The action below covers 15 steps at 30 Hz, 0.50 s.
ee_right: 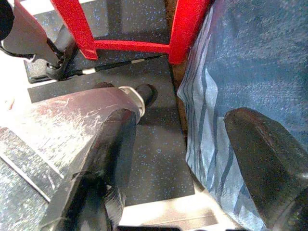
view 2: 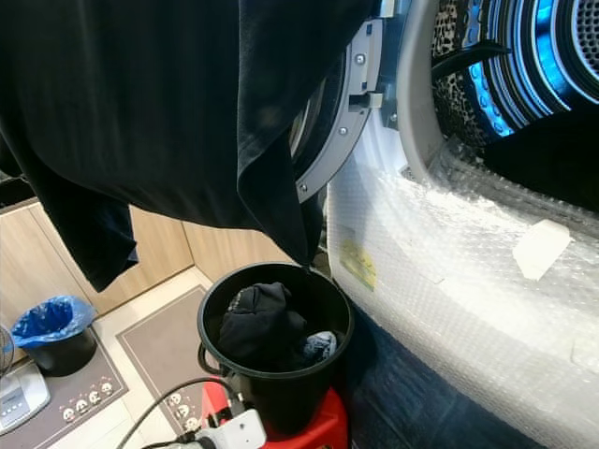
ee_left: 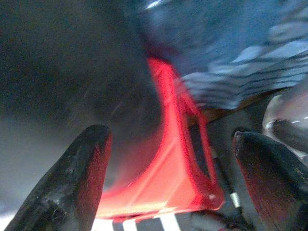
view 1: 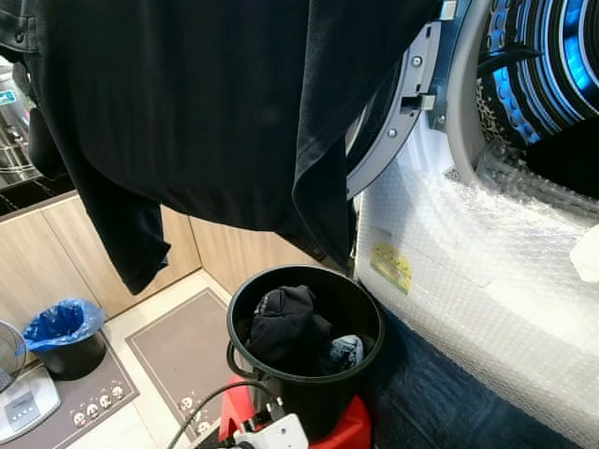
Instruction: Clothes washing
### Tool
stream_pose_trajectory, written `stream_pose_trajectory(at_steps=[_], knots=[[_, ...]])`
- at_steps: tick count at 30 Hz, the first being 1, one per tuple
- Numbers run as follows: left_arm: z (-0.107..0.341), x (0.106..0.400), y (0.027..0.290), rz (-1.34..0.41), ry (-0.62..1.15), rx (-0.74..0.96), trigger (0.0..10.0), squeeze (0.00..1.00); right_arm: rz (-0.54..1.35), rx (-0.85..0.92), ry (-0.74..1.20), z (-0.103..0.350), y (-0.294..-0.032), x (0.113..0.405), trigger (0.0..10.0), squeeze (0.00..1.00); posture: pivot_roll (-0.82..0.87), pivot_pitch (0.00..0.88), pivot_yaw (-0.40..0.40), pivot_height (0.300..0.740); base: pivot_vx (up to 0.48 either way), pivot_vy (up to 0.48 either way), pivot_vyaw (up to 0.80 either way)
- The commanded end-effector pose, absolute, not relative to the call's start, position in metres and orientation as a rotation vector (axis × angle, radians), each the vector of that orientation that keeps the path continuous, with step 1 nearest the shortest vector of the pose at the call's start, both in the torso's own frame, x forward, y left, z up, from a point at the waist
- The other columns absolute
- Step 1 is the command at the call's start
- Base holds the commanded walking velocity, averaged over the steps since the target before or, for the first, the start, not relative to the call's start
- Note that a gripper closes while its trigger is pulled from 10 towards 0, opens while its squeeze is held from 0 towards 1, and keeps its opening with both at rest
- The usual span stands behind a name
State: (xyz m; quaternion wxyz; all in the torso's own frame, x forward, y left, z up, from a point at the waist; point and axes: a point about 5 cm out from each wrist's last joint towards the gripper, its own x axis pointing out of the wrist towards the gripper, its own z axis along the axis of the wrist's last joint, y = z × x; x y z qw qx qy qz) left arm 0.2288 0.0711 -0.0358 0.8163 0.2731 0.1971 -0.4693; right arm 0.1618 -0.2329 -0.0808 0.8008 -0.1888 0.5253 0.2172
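A large black garment (view 1: 206, 103) hangs across the top of the head views, in front of the washer's open door (view 1: 404, 103); what holds it up is hidden. Below it a black bucket (view 1: 318, 402) stands on a red stool (view 1: 351, 432) and holds dark clothes (view 1: 290, 327). The washer drum (view 1: 552, 65) at the right is open and lit blue. My left gripper (ee_left: 168, 183) hangs low and open beside the red stool (ee_left: 168, 163), nothing between its fingers. My right gripper (ee_right: 187, 163) is also open, over the dark floor mat beside a blue striped cloth (ee_right: 240, 72).
Bubble wrap (view 1: 468, 271) covers the washer's front, with dark blue cloth (view 1: 440, 402) below it. The white part and cable by the stool belong to my left arm. A bin with a blue bag (view 1: 64, 327), grey mats (view 1: 178, 346) and wooden cabinets (view 1: 37, 262) are at the left.
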Motion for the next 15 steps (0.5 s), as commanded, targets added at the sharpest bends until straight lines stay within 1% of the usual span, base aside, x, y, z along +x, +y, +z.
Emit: stream_pose_trajectory(at_steps=[1,3,5,6,7,8,10,12,13,14,15], knots=[[-0.034,0.230,0.068,-1.062,0.439,0.546,10.0,0.00,0.470,-0.414,1.109,-0.078,-0.232,0.168,10.0,0.00,-0.06,0.000,0.028,0.740,0.000,0.000,0.00],[-0.033,0.230,0.067,-1.077,0.443,0.536,10.0,0.00,0.470,-0.415,1.108,-0.078,-0.232,0.168,10.0,0.00,-0.06,0.000,0.028,0.740,0.000,0.000,0.00],[-0.030,0.229,0.060,-1.153,0.443,0.511,10.0,0.00,0.467,-0.418,1.100,-0.077,-0.232,0.172,10.0,0.00,-0.09,0.000,0.042,0.740,0.000,0.000,0.00],[-0.026,0.230,0.054,-1.219,0.426,0.520,10.0,0.00,0.468,-0.421,1.091,-0.076,-0.231,0.174,10.0,0.00,-0.11,0.000,0.054,0.740,0.000,0.000,0.00],[-0.026,0.230,0.054,-1.219,0.426,0.520,10.0,0.00,0.468,-0.421,1.091,-0.076,-0.231,0.174,10.0,0.00,-0.11,0.000,0.054,0.740,0.000,0.000,0.00],[-0.021,0.231,0.049,-1.288,0.395,0.541,10.0,0.00,0.467,-0.416,1.089,-0.076,-0.230,0.175,10.0,0.00,-0.12,0.000,0.061,0.740,0.000,0.000,0.00],[-0.018,0.231,0.045,-1.335,0.379,0.541,10.0,0.00,0.463,-0.414,1.090,-0.077,-0.229,0.174,10.0,0.00,-0.12,0.000,0.064,0.740,0.000,0.000,0.00],[-0.014,0.230,0.041,-1.445,0.354,0.596,10.0,0.00,0.465,-0.408,1.099,-0.079,-0.226,0.170,10.0,0.00,-0.12,0.000,0.065,0.740,0.000,0.000,0.00],[-0.014,0.230,0.041,-1.445,0.354,0.596,10.0,0.00,0.465,-0.408,1.099,-0.079,-0.226,0.170,10.0,0.00,-0.12,0.000,0.065,0.740,0.000,0.000,0.00],[-0.011,0.231,0.041,-1.499,0.339,0.620,10.0,0.00,0.464,-0.407,1.101,-0.080,-0.225,0.169,10.0,0.00,-0.13,0.000,0.063,0.740,0.000,0.000,0.00],[-0.009,0.232,0.042,-1.517,0.329,0.646,10.0,0.00,0.462,-0.401,1.103,-0.081,-0.225,0.168,10.0,0.00,-0.13,0.000,0.064,0.740,0.000,0.000,0.00]])
